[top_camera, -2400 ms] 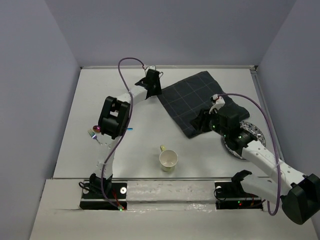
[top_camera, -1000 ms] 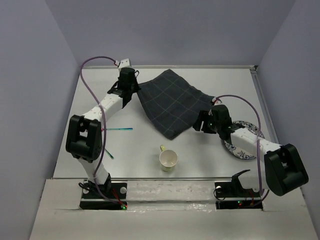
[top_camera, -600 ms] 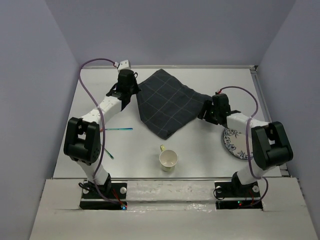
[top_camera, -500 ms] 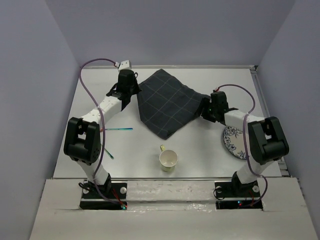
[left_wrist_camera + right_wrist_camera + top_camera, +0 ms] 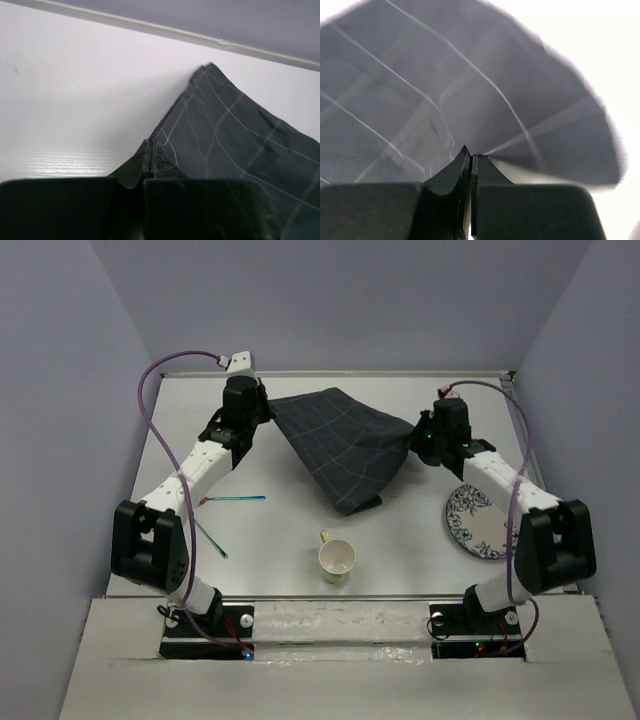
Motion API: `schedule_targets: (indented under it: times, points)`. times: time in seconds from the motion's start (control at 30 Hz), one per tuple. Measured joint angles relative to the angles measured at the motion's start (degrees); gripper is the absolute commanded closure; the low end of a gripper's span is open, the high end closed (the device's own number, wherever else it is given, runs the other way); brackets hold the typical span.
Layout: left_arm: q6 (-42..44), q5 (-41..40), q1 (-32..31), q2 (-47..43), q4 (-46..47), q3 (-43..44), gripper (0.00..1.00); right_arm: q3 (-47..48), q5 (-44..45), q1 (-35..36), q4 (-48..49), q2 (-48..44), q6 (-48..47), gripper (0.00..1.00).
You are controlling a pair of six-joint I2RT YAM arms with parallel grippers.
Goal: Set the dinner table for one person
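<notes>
A dark navy checked cloth mat [image 5: 345,445] hangs slack between my two grippers above the far half of the white dinner table [image 5: 270,540]. My left gripper [image 5: 262,412] is shut on the mat's left corner; in the left wrist view its tips [image 5: 152,146] pinch the mat's edge [image 5: 235,135]. My right gripper [image 5: 414,442] is shut on the mat's right corner, and in the right wrist view its tips [image 5: 471,155] meet against the cloth [image 5: 445,90]. The mat's lower point droops toward the table.
A cream mug [image 5: 337,560] stands near the front middle. A blue-patterned plate [image 5: 478,522] lies at the right. A thin teal utensil [image 5: 235,498] and a second thin utensil [image 5: 210,540] lie at the left. Walls border the table's far and side edges.
My right gripper has shut on the mat's right corner and moved back. The mat, flat before, is now lifted and hangs slack between both grippers.
</notes>
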Motion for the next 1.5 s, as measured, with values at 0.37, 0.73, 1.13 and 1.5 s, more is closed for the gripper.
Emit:
schedule_targets:
  times: [0.37,0.73,1.13,1.5]
  points:
    - [1.1,-2.8,0.0,-2.2,3.1,-3.6,1.0,20.0,5.2,0.6,-9.8,-3.4,-9.8,0.02]
    - [-0.1,-2.8,-0.9,-2.2,2.7,-5.2,1.0,3.5,2.0,0.7,-10.9,2.0,-9.0,0.31]
    - [-4.4,1.4,-1.0,-12.5,1.7,-13.4,1.0,-0.4,-5.0,0.7,-2.8,12.8,-5.3,0.99]
    - [-4.9,2.9,-1.0,-13.2,2.6,-14.9,1.0,21.9,-1.4,0.7,-3.0,26.1,-6.0,0.27]
